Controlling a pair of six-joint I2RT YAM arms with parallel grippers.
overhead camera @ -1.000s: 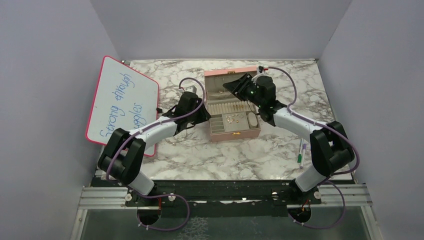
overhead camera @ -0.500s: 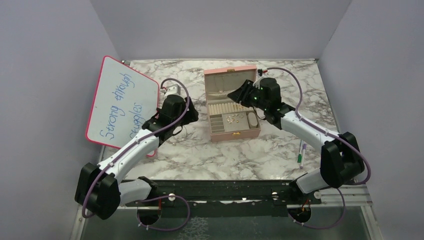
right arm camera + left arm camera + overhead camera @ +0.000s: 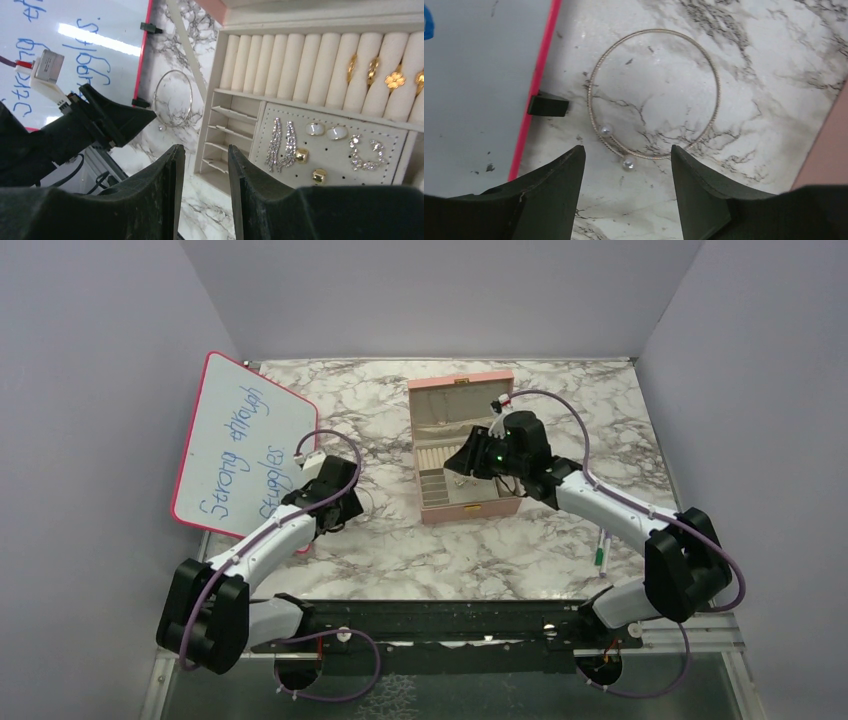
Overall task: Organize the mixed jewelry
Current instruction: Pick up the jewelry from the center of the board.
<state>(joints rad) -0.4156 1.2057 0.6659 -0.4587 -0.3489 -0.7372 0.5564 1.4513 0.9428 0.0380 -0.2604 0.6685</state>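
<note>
Just ahead of left jaws, parted, empty, pearl-tipped bangle (image 3: 606,129) flat on marble (image 3: 774,50)

We're in a robot test booth: plain lilac walls (image 3: 100,320) box in a marble-print counter (image 3: 480,550), aluminium mounting rail (image 3: 200,635) at six o'clock, whiteboard (image 3: 240,445) at nine.

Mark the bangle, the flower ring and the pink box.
bangle (image 3: 606,129), left wrist view, on one pearl end.
flower ring (image 3: 395,80), right wrist view, on the gold flower.
pink box (image 3: 470,508), top view, on its front wall.
</note>
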